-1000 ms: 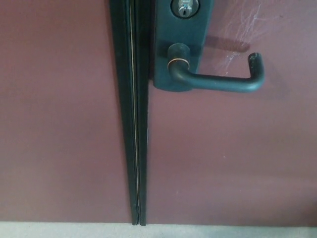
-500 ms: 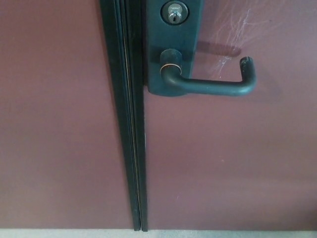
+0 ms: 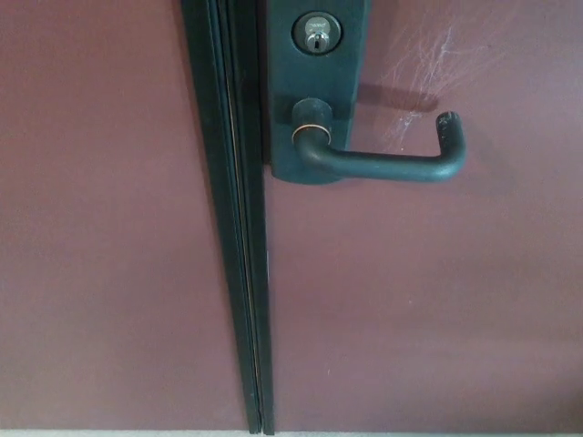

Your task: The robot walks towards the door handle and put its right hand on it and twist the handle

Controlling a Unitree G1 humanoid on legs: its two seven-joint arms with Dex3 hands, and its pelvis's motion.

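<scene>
Hanging level near the door's (image 3: 428, 300) side edge, one dark handle (image 3: 383, 164) sits on one plate (image 3: 314, 82) below one keyhole (image 3: 316, 35). Neither hand is visible, so their state cannot be told.

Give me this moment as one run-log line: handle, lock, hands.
door handle: level, untouched | keyhole: above handle, no key | left robot hand: not in view | right robot hand: not in view | twist: not yet done
</scene>
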